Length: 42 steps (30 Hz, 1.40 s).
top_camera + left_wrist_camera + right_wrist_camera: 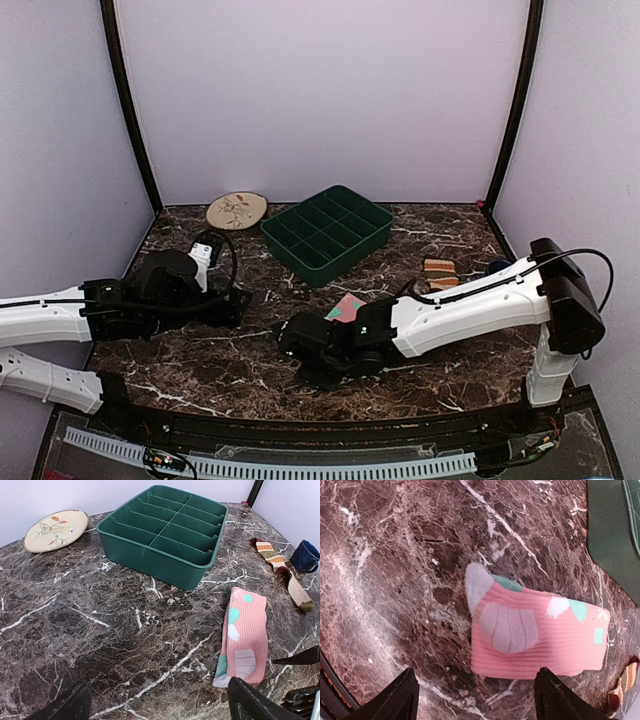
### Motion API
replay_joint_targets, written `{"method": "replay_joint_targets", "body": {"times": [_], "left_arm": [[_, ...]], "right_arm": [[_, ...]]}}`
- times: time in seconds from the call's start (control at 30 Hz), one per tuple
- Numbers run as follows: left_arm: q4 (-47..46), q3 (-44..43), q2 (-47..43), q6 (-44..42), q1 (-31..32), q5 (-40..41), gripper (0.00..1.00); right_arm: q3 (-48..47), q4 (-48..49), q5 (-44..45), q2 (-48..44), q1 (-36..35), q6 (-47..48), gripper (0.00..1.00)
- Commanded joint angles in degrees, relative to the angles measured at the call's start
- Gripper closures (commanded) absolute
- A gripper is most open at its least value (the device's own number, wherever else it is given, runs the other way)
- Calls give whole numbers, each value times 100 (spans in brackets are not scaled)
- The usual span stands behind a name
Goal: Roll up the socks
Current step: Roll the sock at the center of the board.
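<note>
My two pincers, left pincer and right pincer, gape empty. Two socks lie on the table: pink sock under my right pincer, tan sock near one mug. One tray, one plate.

The table top looks like polished dark-brown marble to us, with white veins, smooth with a soft sheen. The pink sock is ribbed knit cloth, matt, and we see flatter grey patches at heel and toe. The tan sock is the same sort of knit, soft and dull. We'd call the green tray moulded plastic, smooth, semi-gloss. The plate looks like glazed ceramic, fairly matt. The right arm has smooth white plastic shells, slightly shiny.
</note>
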<state>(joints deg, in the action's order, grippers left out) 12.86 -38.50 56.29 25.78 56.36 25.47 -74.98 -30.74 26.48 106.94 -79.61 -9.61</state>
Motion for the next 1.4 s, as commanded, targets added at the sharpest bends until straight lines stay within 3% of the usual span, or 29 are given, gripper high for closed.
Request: {"method": "replay_joint_targets", "body": {"times": [0.0,0.37,1.0,1.37], "left_arm": [[329,-13,-250,115,-20,-222,3],[589,179,-938,-71,-28,-127,3],[491,255,-1134,-263,-46,151,3],[374,291,-1034,-298,-81,154,4]], "right_arm": [[-530,-331,374,438,-54,1,20],[-1366,-1116,565,1357,154,-4,17],[-981,-1478,111,1295,548,435,22],[-730,-1312,-427,1328,633,425,56]]}}
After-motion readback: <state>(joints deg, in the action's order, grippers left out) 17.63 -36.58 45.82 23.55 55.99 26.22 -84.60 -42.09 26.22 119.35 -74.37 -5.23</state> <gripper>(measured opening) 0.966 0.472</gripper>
